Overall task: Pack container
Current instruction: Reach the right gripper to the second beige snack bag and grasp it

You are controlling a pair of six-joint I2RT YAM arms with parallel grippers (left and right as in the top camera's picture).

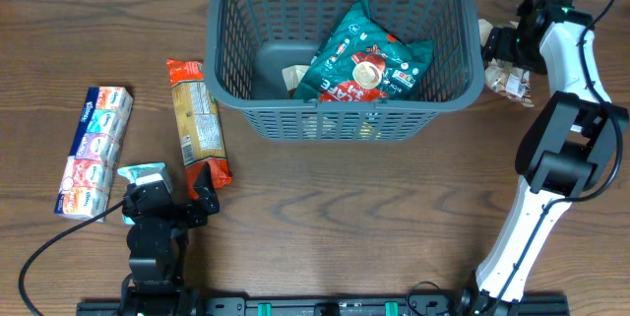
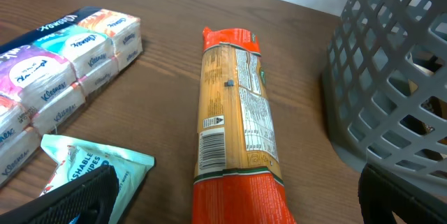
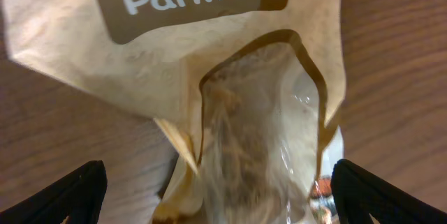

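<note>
On the right wrist view I see the PanTree pouch (image 3: pixel 209 63) run off the top and bottom edges, and its window contents are a blur. From overhead, the green packet (image 1: pixel 369 60) covers most of a tan item (image 1: pixel 293 78) in the container (image 1: pixel 285 124); I cannot identify it.

Wooden table (image 1: pixel 345 198), container (image 1: pixel 295 119), pasta packet (image 1: pixel 197 119), tissues (image 1: pixel 95 149)

Robotics lab bench, wood-grain table (image 1: pixel 345 208), white robot arm (image 1: pixel 536 220) rising from a black rail (image 1: pixel 325 307) at its edge
</note>
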